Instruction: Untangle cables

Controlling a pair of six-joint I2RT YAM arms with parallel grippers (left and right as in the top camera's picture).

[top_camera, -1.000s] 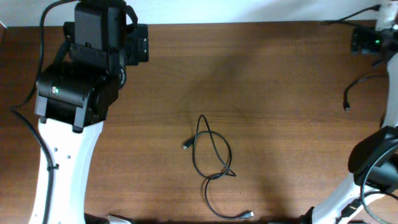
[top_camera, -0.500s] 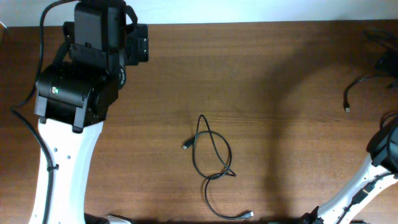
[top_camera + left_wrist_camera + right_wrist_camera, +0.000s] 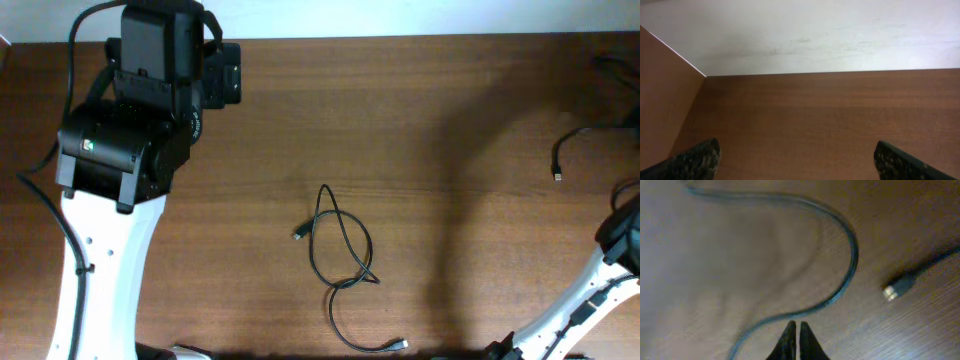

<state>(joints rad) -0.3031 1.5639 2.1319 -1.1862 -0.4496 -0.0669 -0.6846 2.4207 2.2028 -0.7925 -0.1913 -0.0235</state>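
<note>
One thin black cable (image 3: 341,256) lies in crossed loops at the middle of the table, one plug (image 3: 298,234) at its left and another (image 3: 400,344) near the front edge. A second cable (image 3: 568,140) curls at the right edge, ending in a small plug (image 3: 557,176). In the right wrist view my right gripper (image 3: 795,336) is shut with nothing between its fingers. A curve of cable (image 3: 852,255) runs just beyond the tips, and a silvery plug (image 3: 895,289) lies to the right. My left gripper (image 3: 796,161) is open over bare wood at the far left.
The left arm's black body (image 3: 130,140) and white link (image 3: 100,270) fill the table's left side. The right arm's white link (image 3: 585,305) crosses the front right corner. A pale wall (image 3: 805,35) rises behind the table's back edge.
The right arm's gripper head has left the overhead view at the top right, and its jaws have closed. The left arm and the middle cable have not moved.
</note>
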